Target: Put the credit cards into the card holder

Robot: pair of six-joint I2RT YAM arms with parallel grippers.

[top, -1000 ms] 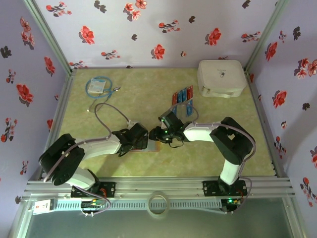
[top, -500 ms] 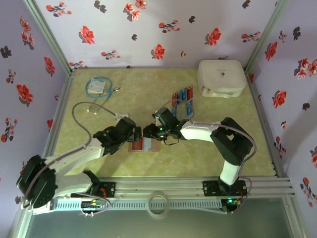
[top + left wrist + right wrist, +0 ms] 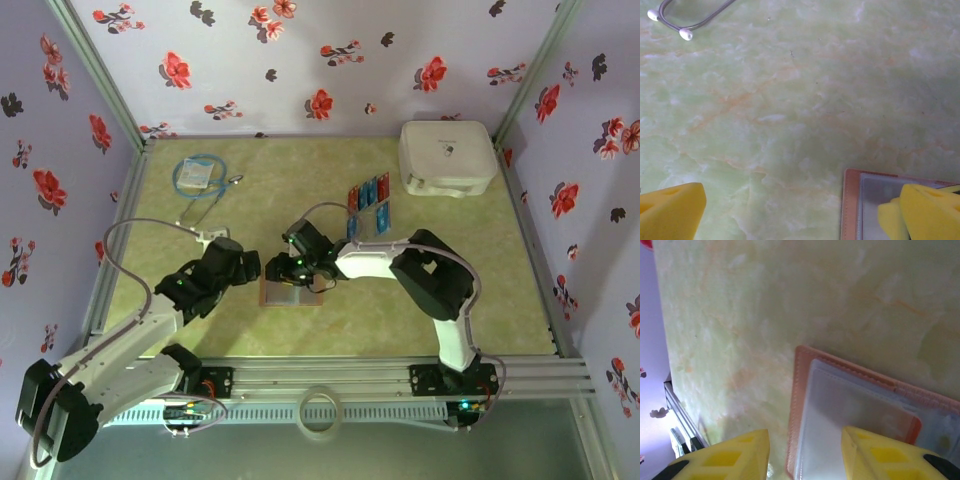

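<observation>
The card holder (image 3: 288, 295) lies open on the table, reddish-brown with greyish clear pockets, just below both grippers. My left gripper (image 3: 256, 268) stands open at its left edge; in the left wrist view the card holder (image 3: 854, 200) corner sits by the right finger (image 3: 930, 210), and the left gripper (image 3: 800, 212) holds nothing. My right gripper (image 3: 287, 268) is open over the holder's left part. In the right wrist view the card holder (image 3: 850, 405) edge lies between the fingers of the right gripper (image 3: 805, 452). The credit cards (image 3: 368, 205), red and blue, lie in rows behind the right arm.
A big white box (image 3: 447, 157) stands at the back right. A coiled blue stethoscope (image 3: 198, 175) lies at the back left, its metal ear tubes pointing toward the left arm. Flowered walls enclose the table on three sides.
My left arm has drawn back to the left, off the card holder. My right gripper has slid left over the holder. The holder is now partly covered by my right gripper only.
</observation>
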